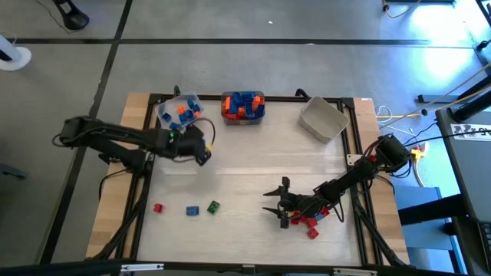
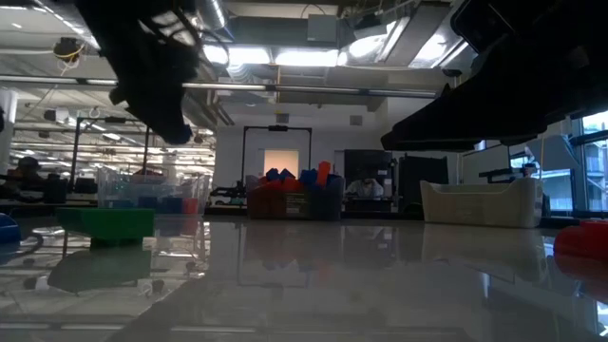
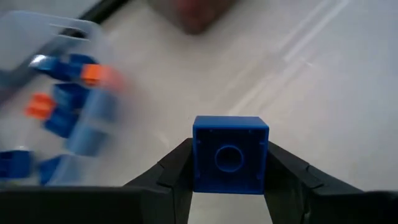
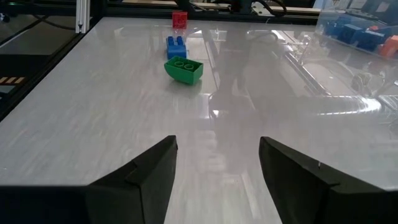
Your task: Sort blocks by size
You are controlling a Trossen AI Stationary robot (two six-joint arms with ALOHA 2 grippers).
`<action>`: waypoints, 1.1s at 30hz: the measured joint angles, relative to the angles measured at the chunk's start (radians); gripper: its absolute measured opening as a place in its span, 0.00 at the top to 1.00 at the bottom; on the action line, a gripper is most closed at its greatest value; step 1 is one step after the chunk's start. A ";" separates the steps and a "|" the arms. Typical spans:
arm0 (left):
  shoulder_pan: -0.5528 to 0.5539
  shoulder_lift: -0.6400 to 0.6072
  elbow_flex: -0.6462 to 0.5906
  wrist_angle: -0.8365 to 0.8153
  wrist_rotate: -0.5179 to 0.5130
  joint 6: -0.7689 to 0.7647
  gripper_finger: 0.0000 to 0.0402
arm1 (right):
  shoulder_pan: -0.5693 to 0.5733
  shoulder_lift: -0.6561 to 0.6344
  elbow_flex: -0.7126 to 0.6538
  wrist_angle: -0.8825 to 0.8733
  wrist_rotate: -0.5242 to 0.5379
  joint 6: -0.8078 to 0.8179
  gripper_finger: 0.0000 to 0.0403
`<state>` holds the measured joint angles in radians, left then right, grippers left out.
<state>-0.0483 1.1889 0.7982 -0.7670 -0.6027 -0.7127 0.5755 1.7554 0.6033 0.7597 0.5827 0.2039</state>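
A square blue plastic studded brick (image 3: pixel 230 154) is being held between the two dark fingers (image 3: pixel 171 174) of the left hand (image 1: pixel 201 150), which are closed against its two opposite sides. In the left wrist view its hollow underside is being shown, with a round tube at the middle. In the high view the left hand is being held over the far left part of the pale worktop (image 1: pixel 245 169), just beside the clear plastic bin (image 1: pixel 179 111), in which blue and orange bricks are lying. The brick is not touching the worktop.

Next to that bin, at the far edge, a second clear bin (image 1: pixel 243 106) is being seen heaped with blue, orange and red bricks, and an empty-looking grey plastic bin (image 1: pixel 322 119) is sitting tilted near the far right corner.

The right hand (image 1: pixel 278 201) is being held low over the near right part of the worktop with its fingers spread apart and nothing between them. A small heap of red bricks (image 1: pixel 309 223) is lying just beside it, under the right arm.

Well apart from both hands, near the front left edge, three loose bricks are lying in a row: a small red brick (image 1: pixel 158 208), a small blue brick (image 1: pixel 192 210) and a green brick (image 1: pixel 213 206). In the right wrist view the green one is being shown tipped up, its two round hollows facing the camera.
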 joint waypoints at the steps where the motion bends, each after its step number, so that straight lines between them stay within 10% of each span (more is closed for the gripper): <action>1: 0.035 0.000 0.000 0.000 0.000 0.024 0.65 | 0.000 0.000 0.000 0.000 0.000 0.000 0.43; 18: 0.550 0.000 0.000 0.081 -0.021 0.244 0.65 | 0.000 0.000 0.000 0.000 0.000 0.000 0.43; 33: 0.715 0.001 0.000 0.129 -0.014 0.259 0.54 | 0.000 0.000 0.000 0.000 -0.013 0.000 0.43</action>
<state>0.6670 1.1900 0.7982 -0.6384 -0.6167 -0.4541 0.5755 1.7554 0.6033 0.7593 0.5701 0.2041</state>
